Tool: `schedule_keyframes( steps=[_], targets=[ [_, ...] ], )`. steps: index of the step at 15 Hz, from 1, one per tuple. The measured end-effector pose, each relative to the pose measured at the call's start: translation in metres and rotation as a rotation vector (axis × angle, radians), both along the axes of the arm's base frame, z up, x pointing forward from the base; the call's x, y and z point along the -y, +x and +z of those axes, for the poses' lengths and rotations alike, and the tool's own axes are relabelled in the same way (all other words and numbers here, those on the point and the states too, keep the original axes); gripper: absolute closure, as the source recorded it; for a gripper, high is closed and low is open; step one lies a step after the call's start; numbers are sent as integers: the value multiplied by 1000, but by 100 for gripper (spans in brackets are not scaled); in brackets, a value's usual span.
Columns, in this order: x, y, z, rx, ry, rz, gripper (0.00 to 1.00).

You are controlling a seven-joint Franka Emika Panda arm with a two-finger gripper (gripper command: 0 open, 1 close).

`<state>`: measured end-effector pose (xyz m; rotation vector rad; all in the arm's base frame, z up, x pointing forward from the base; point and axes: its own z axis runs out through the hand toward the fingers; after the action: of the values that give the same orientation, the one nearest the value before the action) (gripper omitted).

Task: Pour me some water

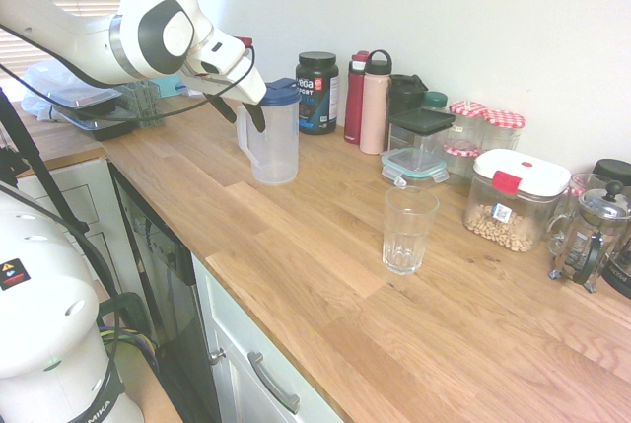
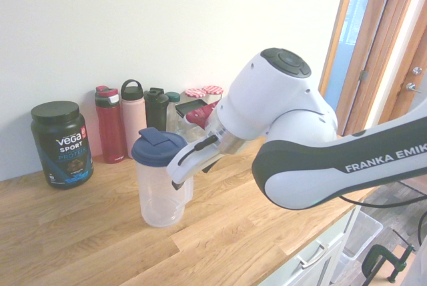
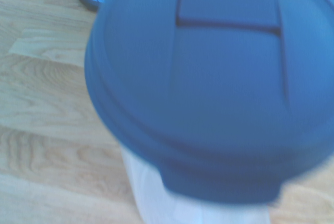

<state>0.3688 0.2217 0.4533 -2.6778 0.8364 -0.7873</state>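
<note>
a wooden counter (image 1: 315,275) carries a blue-lidded pitcher (image 1: 272,132), an empty glass (image 1: 408,229), bottles, jars and containers.

glossy white arm (image 2: 313,159), grey joint caps, black cables

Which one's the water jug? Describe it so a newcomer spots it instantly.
On the wooden countertop, look along the row of bottles by the white wall. In front of the black tub stands the jug, next to the open gripper. It alone is clear plastic with a blue lid and a side handle.
</note>
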Motion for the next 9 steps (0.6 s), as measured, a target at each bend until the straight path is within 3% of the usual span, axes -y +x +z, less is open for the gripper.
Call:
schedule_keyframes(
  steps=[9],
  targets=[
    [-13,18,-3,-14,1,4,100]
  ],
)
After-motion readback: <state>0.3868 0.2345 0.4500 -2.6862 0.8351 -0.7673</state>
